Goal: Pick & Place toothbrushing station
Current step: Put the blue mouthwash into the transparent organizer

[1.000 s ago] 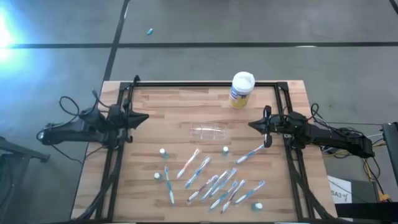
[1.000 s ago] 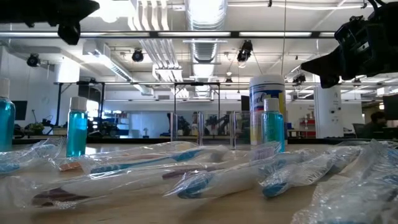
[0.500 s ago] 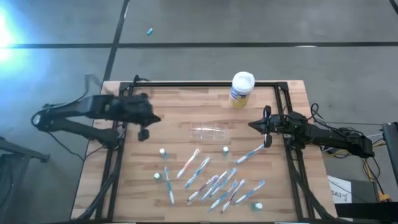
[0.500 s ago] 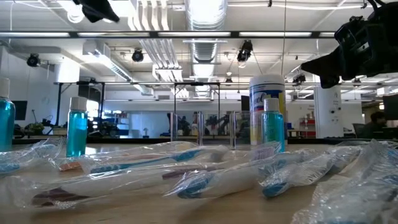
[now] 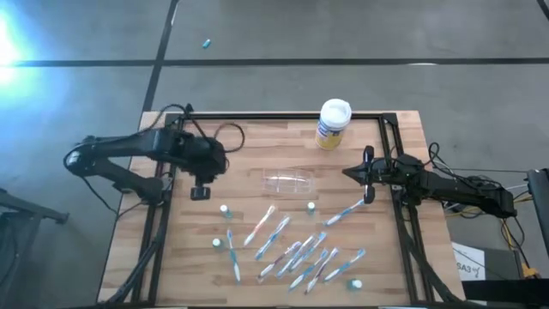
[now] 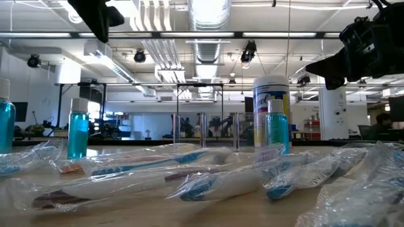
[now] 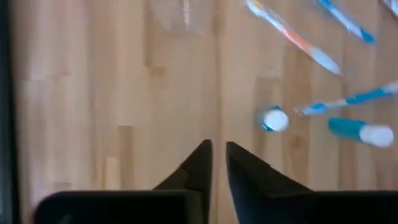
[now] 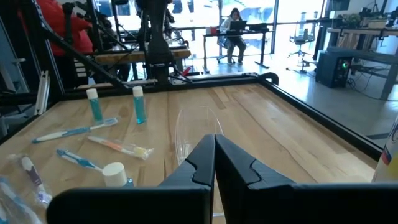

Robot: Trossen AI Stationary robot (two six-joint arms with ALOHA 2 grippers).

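Observation:
The clear plastic holder lies on its side on the wooden table, near the middle. Nearer the front edge, several wrapped toothbrushes lie scattered. Small white-capped teal tubes stand upright among them. My left gripper hangs over the table's left part, left of the holder, and points steeply down. Its fingers are a little apart, with bare wood between them. My right gripper is shut and level at the right edge, aimed toward the holder.
A white-lidded canister with a yellow-blue label stands at the far edge, right of centre. A black frame runs along the table's sides. Bare wood lies between the left gripper and the holder. One tube stands close ahead of the left fingers.
My left arm has swung from its place at the table's left edge out over the table, toward the right and the holder. It has come down, and its gripper has tipped from level to pointing steeply down. The right arm and the things on the table have kept still.

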